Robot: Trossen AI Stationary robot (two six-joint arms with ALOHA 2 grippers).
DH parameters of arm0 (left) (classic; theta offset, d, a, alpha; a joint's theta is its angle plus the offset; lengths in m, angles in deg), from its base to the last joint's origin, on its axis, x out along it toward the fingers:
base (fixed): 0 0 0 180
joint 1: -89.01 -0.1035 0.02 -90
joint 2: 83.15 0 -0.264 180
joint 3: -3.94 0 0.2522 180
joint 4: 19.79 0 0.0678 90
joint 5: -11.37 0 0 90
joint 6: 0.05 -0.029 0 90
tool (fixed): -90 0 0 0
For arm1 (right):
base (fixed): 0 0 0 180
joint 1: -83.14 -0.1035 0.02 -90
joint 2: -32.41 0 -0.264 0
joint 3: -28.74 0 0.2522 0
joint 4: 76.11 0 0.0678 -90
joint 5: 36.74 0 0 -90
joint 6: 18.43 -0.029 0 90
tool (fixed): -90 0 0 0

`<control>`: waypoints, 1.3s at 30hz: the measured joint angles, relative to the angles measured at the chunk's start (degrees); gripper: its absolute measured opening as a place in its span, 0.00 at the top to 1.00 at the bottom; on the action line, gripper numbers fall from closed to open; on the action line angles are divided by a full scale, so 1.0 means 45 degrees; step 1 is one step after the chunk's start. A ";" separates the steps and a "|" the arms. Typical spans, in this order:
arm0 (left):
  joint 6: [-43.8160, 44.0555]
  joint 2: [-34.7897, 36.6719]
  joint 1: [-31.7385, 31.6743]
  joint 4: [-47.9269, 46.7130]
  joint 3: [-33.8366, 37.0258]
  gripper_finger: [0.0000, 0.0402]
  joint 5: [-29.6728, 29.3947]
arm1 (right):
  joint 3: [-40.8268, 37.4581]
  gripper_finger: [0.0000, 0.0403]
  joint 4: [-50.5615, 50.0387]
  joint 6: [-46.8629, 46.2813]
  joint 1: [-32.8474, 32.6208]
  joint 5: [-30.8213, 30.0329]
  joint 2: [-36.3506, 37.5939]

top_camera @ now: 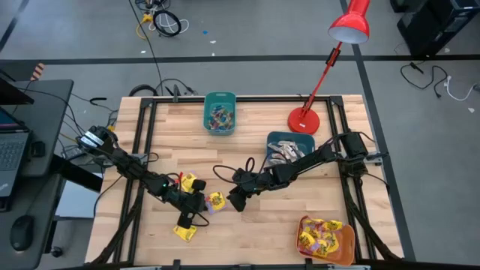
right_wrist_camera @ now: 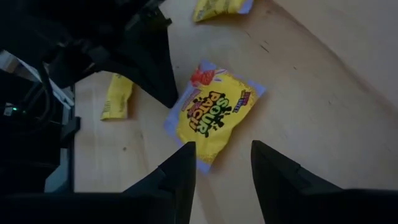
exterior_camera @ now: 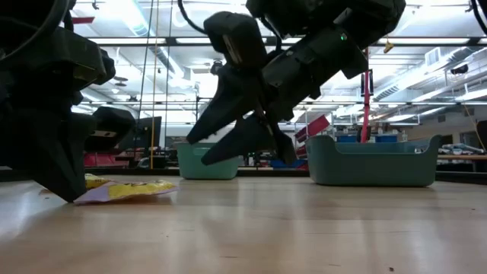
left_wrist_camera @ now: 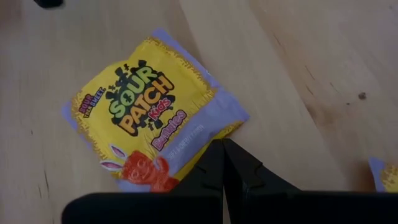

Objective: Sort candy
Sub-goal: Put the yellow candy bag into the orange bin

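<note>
The yellow candy packet [left_wrist_camera: 152, 121] lying on the counter [left_wrist_camera: 311, 74] reads "SOUR PATCH KIDS" in colorful letters, with "Bunnies" in pink beneath it and a small "SOUR THEN SWEET" line beside the brand name.

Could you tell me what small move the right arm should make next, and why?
Probably move the right gripper left and down to the yellow packet and close. Its fingers stand part open above and to the right of the packet, which lies flat on the table. The left gripper, shut, rests at the packet's edge, seemingly pinning it.
</note>
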 joint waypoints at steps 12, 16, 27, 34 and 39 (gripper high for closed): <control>0.0204 0.0000 -0.0072 0.1848 0.1025 1.00 -0.0200 | 0.0445 0.60 0.1323 -0.0179 0.0082 0.0267 -0.1692; 0.0170 0.0000 -0.0116 0.2000 0.1099 1.00 -0.0226 | 0.1420 0.60 0.1371 0.0089 0.0097 0.0496 -0.2398; 0.0165 -0.0010 -0.0139 0.2068 0.1108 1.00 -0.0328 | 0.2895 0.61 0.0485 0.0923 0.0224 0.1021 -0.3070; 0.0165 -0.0024 -0.0145 0.2220 0.1123 1.00 -0.0391 | 0.2948 0.82 -0.0619 0.1499 0.0311 0.0450 -0.3021; 0.0201 -0.0029 -0.0150 0.2340 0.1128 1.00 -0.0404 | 0.2934 0.98 -0.0737 0.2250 0.0316 0.0362 -0.3021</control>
